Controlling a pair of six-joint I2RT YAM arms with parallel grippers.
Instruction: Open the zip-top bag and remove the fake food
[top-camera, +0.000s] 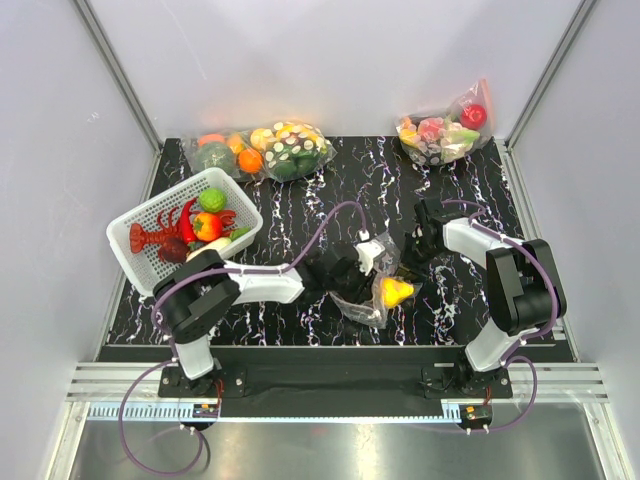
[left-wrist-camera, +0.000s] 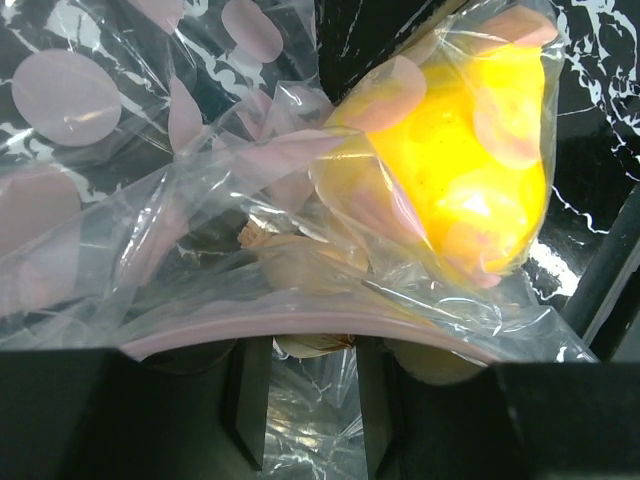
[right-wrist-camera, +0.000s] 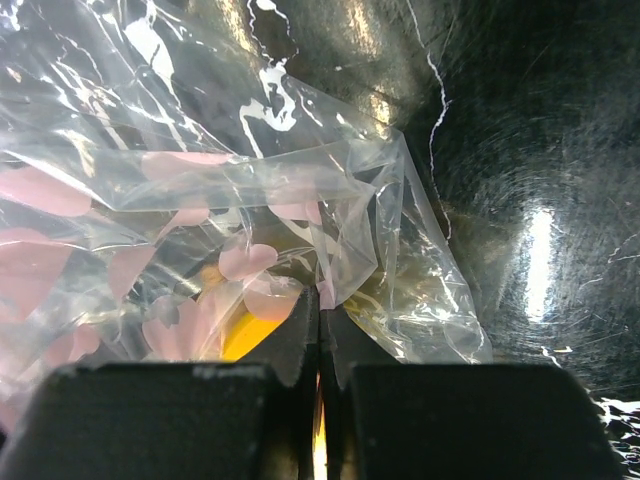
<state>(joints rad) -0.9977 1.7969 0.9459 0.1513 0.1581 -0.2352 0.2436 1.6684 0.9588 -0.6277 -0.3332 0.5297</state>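
The zip-top bag (top-camera: 372, 290), clear with pale dots, lies crumpled on the black marbled table between my two grippers. A yellow lemon-like fruit (top-camera: 397, 292) sits inside it and fills the upper right of the left wrist view (left-wrist-camera: 470, 170). A tan piece (left-wrist-camera: 295, 262) lies behind the pinkish zip strip (left-wrist-camera: 300, 322). My left gripper (top-camera: 345, 275) is at the bag's left side. Its jaws stand apart, with clear plastic between the fingers (left-wrist-camera: 250, 400). My right gripper (top-camera: 415, 245) is shut on a fold of the bag's plastic (right-wrist-camera: 330, 250). No green or red piece shows in the bag.
A white basket (top-camera: 130, 240) holding a red lobster and other toy food stands at the left. A bulging dotted bag (top-camera: 265, 150) lies at the back middle. Another dotted bag with a red apple (top-camera: 445, 130) lies at the back right.
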